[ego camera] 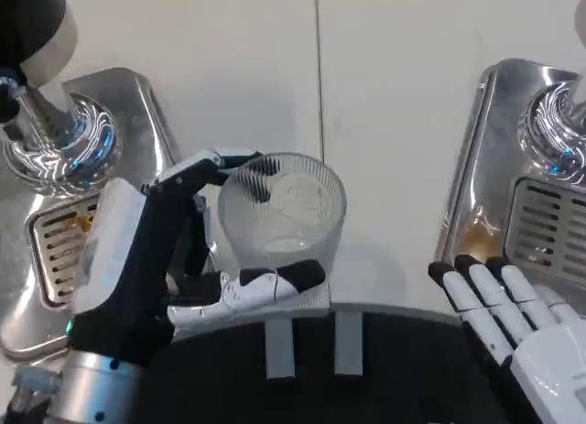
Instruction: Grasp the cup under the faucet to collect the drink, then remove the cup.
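Between the left hand's [156, 259] curled fingers [265, 288] the clear ribbed cup [282, 218] stood gripped above the white surface [394, 122], just right of the left drip tray [55, 250], while the right hand [513, 328] lay released, fingers apart, holding nothing.

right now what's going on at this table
The robot's left hand grips a clear ribbed cup, fingers wrapped around its side. The cup is between two steel drip trays, one at the left and one at the right, not under either faucet. The right hand waits near the right tray, fingers apart, holding nothing.
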Robot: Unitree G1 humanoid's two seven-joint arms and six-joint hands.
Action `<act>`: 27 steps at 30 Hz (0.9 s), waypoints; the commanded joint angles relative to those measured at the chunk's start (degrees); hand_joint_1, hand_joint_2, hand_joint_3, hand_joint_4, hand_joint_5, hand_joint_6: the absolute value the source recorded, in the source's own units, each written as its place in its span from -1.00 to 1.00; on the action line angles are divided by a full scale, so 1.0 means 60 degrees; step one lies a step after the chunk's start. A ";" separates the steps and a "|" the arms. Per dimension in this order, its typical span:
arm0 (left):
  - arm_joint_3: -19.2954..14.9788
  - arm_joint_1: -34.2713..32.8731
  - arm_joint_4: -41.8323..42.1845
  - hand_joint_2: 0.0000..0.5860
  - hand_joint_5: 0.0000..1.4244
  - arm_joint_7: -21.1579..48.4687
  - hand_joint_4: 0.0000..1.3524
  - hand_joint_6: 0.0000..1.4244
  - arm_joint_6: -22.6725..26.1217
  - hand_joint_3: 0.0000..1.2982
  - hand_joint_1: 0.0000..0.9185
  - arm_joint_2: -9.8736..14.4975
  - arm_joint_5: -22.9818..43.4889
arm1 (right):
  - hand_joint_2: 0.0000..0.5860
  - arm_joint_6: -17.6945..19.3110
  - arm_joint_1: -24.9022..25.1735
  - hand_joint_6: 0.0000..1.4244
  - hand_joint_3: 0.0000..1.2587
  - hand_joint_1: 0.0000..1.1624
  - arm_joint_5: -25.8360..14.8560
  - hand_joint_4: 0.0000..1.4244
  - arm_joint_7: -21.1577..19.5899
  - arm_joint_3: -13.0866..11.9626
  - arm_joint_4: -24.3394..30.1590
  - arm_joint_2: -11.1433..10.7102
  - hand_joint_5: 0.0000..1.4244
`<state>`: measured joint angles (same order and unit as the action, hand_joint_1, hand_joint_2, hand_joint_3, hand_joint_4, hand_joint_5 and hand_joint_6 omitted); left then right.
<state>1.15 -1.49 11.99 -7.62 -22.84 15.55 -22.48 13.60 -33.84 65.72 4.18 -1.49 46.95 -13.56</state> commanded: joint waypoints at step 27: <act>-0.0717 0.2603 0.1669 -1.00 0.91 0.1359 0.49 1.00 -0.1300 0.74 0.38 0.0315 0.1064 | 0.58 0.0938 -0.0853 -0.82 -0.96 -0.58 -0.1276 -1.00 0.0174 -0.0746 0.1078 -0.0022 -1.00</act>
<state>-3.17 14.20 20.75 -0.16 -28.21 17.12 -17.63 18.65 -38.99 58.02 4.44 -6.64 53.76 -14.01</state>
